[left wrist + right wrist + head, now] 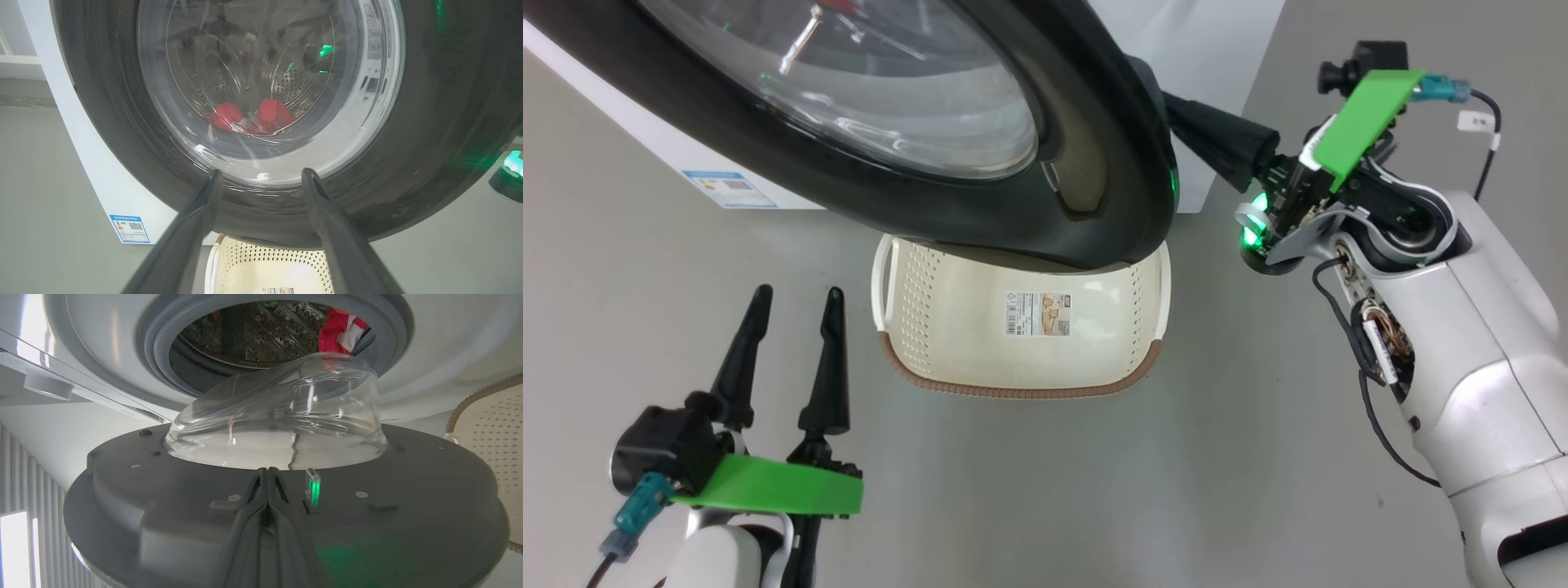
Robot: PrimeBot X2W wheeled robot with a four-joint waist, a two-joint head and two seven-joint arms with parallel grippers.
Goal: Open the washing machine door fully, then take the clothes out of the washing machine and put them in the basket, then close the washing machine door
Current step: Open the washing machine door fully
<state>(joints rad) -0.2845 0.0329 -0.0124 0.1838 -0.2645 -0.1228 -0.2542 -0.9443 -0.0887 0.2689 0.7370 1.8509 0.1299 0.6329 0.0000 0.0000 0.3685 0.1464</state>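
Our right gripper [267,471], fingers pinched together, lies against the washing machine door [143,506]'s inner face; our left gripper [798,296] gapes empty.

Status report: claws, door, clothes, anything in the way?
Left claw open, idle. Right claw shut, at inner face of glossy black round door. Door part open; red clothes in drum. Door overhangs cream perforated basket.

Red clothes [254,117] behind glossy door [433,139], basket [261,258] below

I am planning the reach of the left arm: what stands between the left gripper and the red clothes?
The washing machine door: in the left wrist view the clothes show through its clear window, beyond the open left gripper.
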